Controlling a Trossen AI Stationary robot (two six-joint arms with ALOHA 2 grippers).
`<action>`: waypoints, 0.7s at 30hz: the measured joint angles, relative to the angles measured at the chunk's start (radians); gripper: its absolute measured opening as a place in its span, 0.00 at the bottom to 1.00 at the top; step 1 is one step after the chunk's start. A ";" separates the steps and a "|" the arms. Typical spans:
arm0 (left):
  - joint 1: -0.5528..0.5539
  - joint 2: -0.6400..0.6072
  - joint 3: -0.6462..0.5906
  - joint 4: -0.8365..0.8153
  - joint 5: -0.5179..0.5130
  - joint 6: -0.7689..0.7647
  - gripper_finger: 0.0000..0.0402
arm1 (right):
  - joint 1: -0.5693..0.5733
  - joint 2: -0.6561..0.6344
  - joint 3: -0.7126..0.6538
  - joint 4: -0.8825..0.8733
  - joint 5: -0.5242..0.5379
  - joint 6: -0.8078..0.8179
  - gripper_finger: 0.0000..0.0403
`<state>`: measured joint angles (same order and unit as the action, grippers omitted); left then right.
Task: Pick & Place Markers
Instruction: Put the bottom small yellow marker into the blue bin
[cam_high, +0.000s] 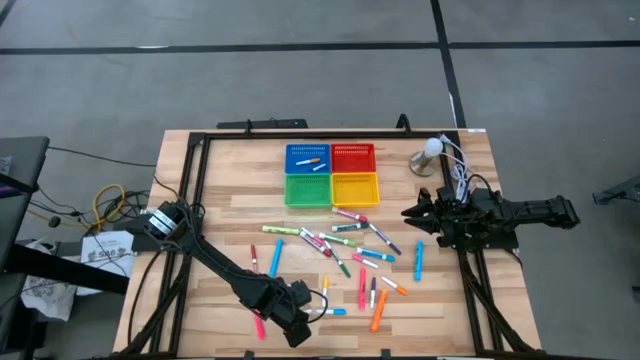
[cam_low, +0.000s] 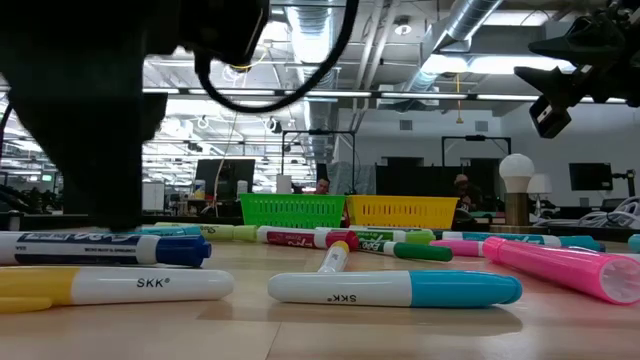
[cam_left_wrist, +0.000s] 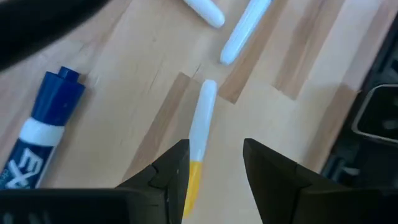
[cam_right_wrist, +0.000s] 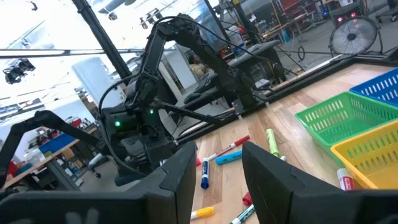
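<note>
High view: your left hand (cam_high: 312, 312) sits low near the front edge of the wooden plank counter (cam_high: 230, 200), right by a yellow-capped marker (cam_high: 325, 292). The markers (cam_high: 345, 245) are scattered across the middle, thin plastic sticks in pink, blue, green and orange. Four square mesh baskets (cam_high: 331, 173) sit in a block at the back, and the blue basket (cam_high: 307, 158) has a couple of markers in it. Your right hand (cam_high: 413, 212) hangs over the right side, near a round white bulb-shaped thing (cam_high: 431, 150).

Low view: you get smooth white barrels lying flat on the wood grain, a fat pink marker (cam_low: 560, 268) on the right, green basket (cam_low: 292, 210) and yellow basket (cam_low: 402, 210) behind.

Left wrist view: your fingers (cam_left_wrist: 171, 171) are parted with nothing in them, straddling the white-and-yellow marker (cam_left_wrist: 199, 134) lying on the counter. A blue-capped marker (cam_left_wrist: 43, 127) lies off to one side.

Right wrist view: your right hand's fingers (cam_right_wrist: 180, 171) stand apart, empty, up above the counter, with the lattice walls of the green and yellow baskets showing.
</note>
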<state>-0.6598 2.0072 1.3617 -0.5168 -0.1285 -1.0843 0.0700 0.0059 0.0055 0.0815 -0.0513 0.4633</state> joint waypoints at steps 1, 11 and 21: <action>0.000 0.010 0.000 -0.001 0.002 0.002 0.37 | 0.000 0.000 0.000 -0.001 0.000 0.000 0.30; 0.013 0.069 0.006 -0.002 0.025 0.005 0.37 | 0.000 0.000 0.000 0.000 0.000 0.000 0.30; 0.021 0.078 0.004 -0.001 0.020 0.029 0.37 | 0.000 0.000 0.000 0.000 0.000 0.000 0.30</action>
<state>-0.6384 2.0849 1.3657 -0.5175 -0.1089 -1.0554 0.0700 0.0062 0.0051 0.0818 -0.0513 0.4633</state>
